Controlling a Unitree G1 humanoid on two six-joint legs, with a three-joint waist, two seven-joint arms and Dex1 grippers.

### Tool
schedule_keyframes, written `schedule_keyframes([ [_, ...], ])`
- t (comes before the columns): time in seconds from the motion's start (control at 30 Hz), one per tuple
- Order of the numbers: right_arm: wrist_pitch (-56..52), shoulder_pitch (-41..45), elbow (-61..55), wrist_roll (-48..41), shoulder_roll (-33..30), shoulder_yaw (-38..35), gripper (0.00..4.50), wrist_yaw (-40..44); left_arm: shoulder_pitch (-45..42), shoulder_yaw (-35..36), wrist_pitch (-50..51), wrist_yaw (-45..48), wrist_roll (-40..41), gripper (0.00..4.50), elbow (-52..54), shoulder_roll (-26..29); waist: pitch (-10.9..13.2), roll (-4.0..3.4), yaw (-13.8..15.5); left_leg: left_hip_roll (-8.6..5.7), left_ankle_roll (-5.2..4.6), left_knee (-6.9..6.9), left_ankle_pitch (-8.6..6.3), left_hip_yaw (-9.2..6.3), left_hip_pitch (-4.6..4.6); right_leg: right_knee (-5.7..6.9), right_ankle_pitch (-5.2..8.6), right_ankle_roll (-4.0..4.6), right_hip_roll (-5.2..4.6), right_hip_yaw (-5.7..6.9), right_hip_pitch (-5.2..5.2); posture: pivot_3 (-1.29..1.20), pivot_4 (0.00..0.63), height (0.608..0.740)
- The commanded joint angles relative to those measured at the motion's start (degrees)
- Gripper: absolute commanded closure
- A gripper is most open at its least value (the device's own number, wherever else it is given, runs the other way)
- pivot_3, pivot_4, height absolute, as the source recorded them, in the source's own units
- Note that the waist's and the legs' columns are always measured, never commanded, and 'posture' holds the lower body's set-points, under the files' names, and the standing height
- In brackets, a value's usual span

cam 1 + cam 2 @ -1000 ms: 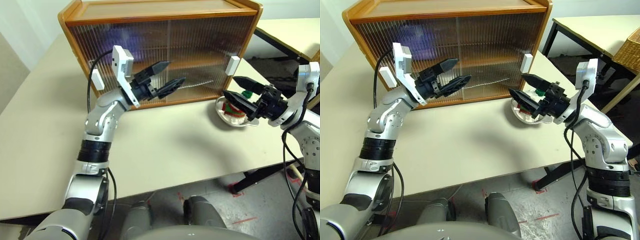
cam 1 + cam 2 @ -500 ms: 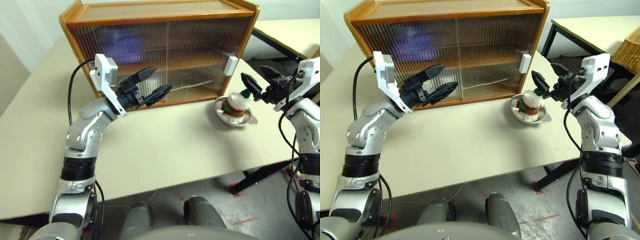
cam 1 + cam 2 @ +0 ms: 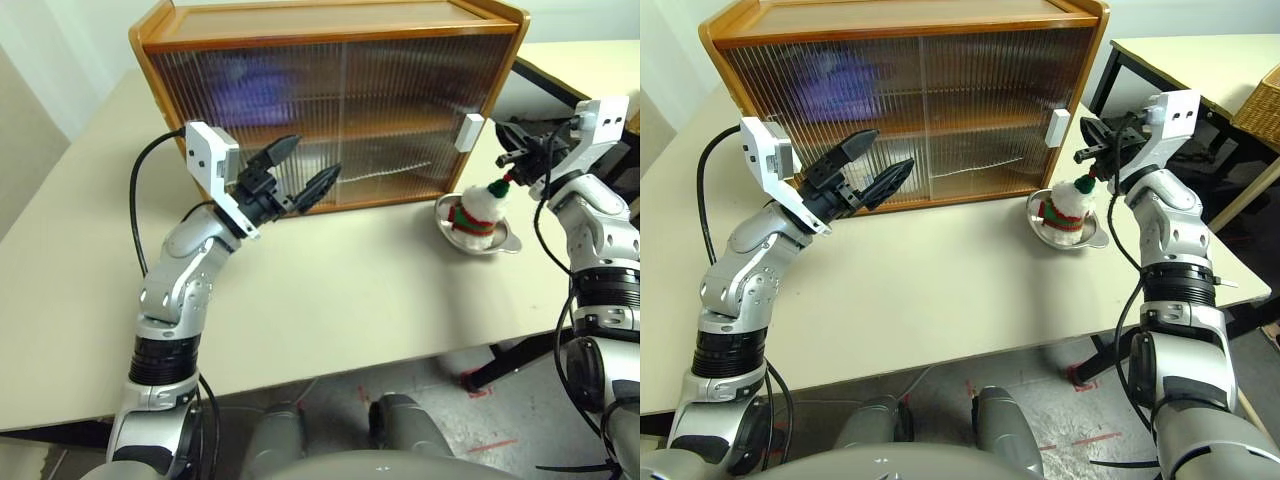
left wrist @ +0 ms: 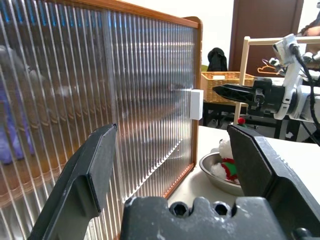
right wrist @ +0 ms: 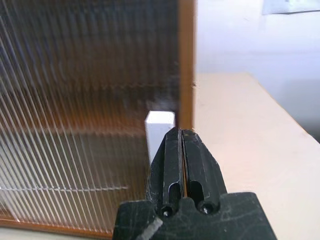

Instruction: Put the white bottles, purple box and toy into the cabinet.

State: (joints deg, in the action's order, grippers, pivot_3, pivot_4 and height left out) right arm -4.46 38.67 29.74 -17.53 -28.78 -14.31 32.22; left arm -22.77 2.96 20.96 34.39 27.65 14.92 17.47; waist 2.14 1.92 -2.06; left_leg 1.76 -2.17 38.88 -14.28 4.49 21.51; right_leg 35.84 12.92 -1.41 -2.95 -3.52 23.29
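While both ribbed translucent sliding doors stood shut, orange-brown wooden cabinet (image 3: 330, 100) blocked entry; purple blur showed behind left door. Right gripper (image 3: 1087, 150), jaws closed empty, beside white rectangular handle (image 3: 467, 132); might slip off. Left gripper (image 3: 305, 172) jaws spread, empty. Fluffy white snowman toy (image 3: 478, 210) sat in shallow metal dish (image 3: 508, 240).

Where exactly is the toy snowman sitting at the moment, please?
The toy sits in a shallow metal dish on the table's right side, just off the cabinet's front right corner, below the right gripper.
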Motion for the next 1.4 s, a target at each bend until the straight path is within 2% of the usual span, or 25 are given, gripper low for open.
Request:
schedule_keyframes([
  [0.03,0.85,1.28,2.17,1.75,0.42,0.92,4.47,-1.00,0.24,-0.57,-0.20,-0.26,0.19,0.00,0.13,-0.49,0.00,0.00,0.01,0.00,0.00,0.00,0.00,0.00,0.00,-0.01,0.00,0.00,0.00,0.00,0.00,0.06,0.000,0.740],
  [0.63,-0.27,3.35,5.14,5.59,0.61,2.19,4.47,-4.43,-0.99,-0.27,-0.81,-0.73,-0.05,0.00,-0.76,-0.87,0.00,0.00,-0.05,0.01,0.00,-0.04,0.00,0.02,0.00,-0.02,0.01,0.00,-0.01,-0.01,0.01,0.05,0.000,0.740],
  [0.97,-2.15,7.16,8.69,5.41,0.99,2.71,4.47,-2.50,-1.39,-0.66,-0.93,-1.56,-0.37,0.00,-0.44,-1.39,0.01,-0.01,-0.03,0.02,0.00,-0.09,0.00,0.02,0.01,-0.05,0.03,0.01,-0.01,-0.01,0.02,0.06,0.000,0.740],
  [1.4,-2.23,7.78,8.97,6.05,3.95,5.30,4.47,1.52,-1.48,-0.75,-1.35,-2.44,-0.68,0.00,-0.32,-1.88,0.01,-0.01,-0.11,0.03,0.00,-0.20,0.00,0.02,-0.02,-0.06,0.03,0.02,0.00,-0.02,0.04,0.06,0.000,0.740],
])
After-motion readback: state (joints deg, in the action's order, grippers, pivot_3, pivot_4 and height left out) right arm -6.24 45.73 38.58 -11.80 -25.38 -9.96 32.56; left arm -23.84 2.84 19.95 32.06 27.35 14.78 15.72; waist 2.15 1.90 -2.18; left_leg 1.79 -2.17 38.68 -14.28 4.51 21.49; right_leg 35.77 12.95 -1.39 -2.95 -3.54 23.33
